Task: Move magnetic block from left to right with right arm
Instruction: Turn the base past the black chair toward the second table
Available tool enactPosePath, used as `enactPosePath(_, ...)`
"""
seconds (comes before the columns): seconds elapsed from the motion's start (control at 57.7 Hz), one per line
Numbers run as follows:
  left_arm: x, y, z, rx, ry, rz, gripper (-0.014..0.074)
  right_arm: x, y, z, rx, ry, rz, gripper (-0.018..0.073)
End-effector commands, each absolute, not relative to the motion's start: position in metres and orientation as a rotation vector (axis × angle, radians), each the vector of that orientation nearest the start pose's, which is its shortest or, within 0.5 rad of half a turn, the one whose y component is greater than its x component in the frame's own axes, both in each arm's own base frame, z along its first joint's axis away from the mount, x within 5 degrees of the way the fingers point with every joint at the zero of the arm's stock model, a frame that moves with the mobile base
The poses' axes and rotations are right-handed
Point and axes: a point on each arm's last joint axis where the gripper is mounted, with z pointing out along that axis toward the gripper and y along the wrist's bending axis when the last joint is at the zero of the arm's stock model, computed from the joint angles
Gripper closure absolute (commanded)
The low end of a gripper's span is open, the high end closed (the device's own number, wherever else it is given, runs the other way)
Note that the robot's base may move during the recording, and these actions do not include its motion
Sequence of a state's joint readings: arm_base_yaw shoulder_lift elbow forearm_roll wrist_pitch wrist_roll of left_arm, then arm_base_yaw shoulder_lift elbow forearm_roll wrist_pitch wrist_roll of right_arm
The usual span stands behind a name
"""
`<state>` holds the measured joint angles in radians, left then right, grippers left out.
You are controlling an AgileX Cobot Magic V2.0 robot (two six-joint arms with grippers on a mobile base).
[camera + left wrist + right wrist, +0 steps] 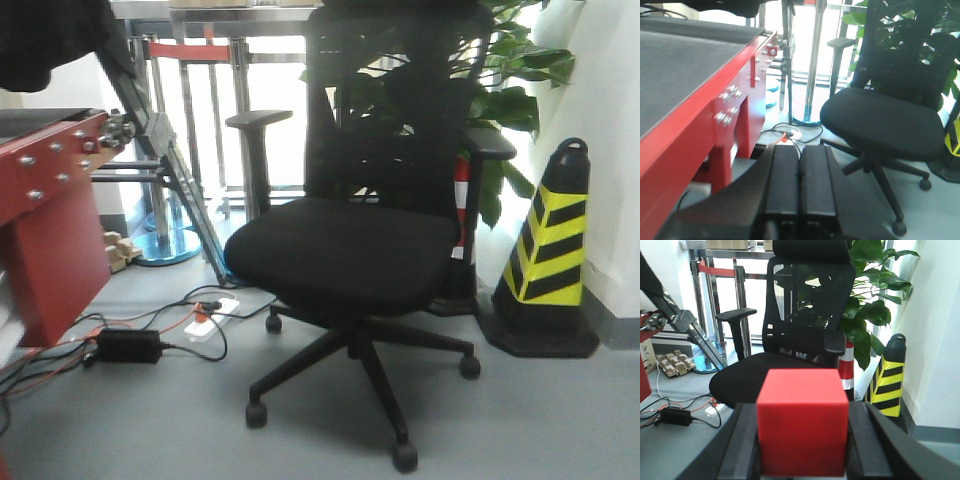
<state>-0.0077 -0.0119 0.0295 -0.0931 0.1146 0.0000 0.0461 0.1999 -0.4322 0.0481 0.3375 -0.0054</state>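
The magnetic block [802, 422], a plain bright-red cube, fills the lower middle of the right wrist view, clamped between both black fingers [745, 442] of my right gripper [802, 440], which is shut on it and held in the air facing the office chair. In the left wrist view my left gripper [800, 182] is shut with its two black fingers [781, 182] pressed together and nothing between them; it hangs beside the red table [700, 125]. Neither gripper shows in the exterior view.
A black office chair [350, 250] on castors stands in the middle of the floor. A yellow-and-black cone [548, 255] and a leafy plant [510, 60] stand at the right. Cables and a power strip [215, 315] lie on the floor by the red table [50, 230].
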Motion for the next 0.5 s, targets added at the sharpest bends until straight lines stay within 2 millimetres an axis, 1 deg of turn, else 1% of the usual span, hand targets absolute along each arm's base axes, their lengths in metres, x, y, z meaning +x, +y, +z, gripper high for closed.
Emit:
enactPosePath(0.0, 0.0564, -0.0011, 0.198, -0.065, 1.53, -0.095, 0.0722, 0.0524, 0.0031, 0.3311, -0.015, 1.48, 0.066, 0.0277)
enactPosePath(0.485, 0.0564, -0.0011, 0.198, -0.065, 1.53, -0.095, 0.0722, 0.0524, 0.0031, 0.3311, -0.015, 1.48, 0.066, 0.0277)
